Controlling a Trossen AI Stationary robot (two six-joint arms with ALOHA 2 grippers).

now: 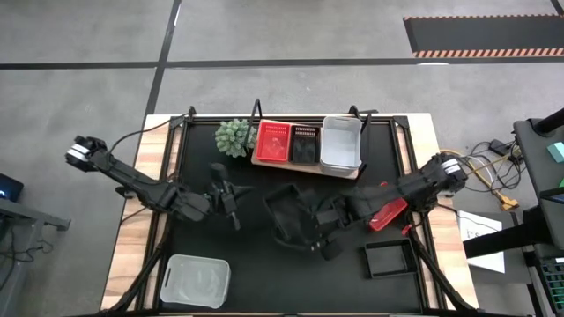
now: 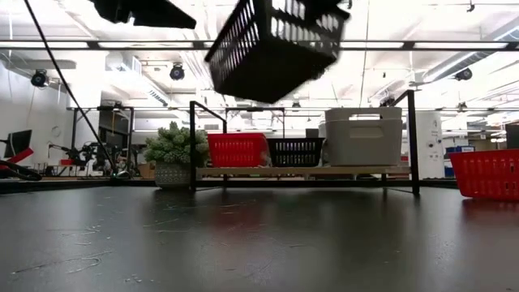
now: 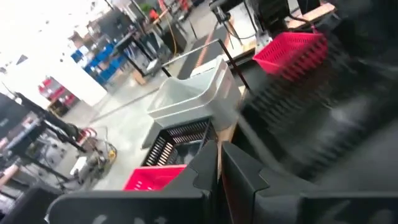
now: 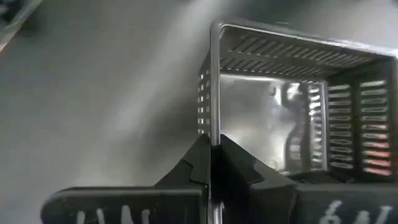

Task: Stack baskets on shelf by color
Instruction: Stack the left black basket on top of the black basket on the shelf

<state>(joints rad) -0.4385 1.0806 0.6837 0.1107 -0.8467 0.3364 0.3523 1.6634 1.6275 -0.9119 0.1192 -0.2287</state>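
Gripping a black basket (image 4: 292, 106) by its rim, right fingers (image 4: 214, 163) closed, lifted above the mat, left fingers (image 3: 219, 167) shut, empty.

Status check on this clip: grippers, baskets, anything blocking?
Right gripper shut on black basket, airborne mid-table. Left gripper shut, empty, beside it. Shelf holds red, black, white baskets. Path looks clear.

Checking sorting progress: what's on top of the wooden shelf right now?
On the shelf: red basket, black basket, white basket, side by side. Stacked baskets nested inside cannot be counted.
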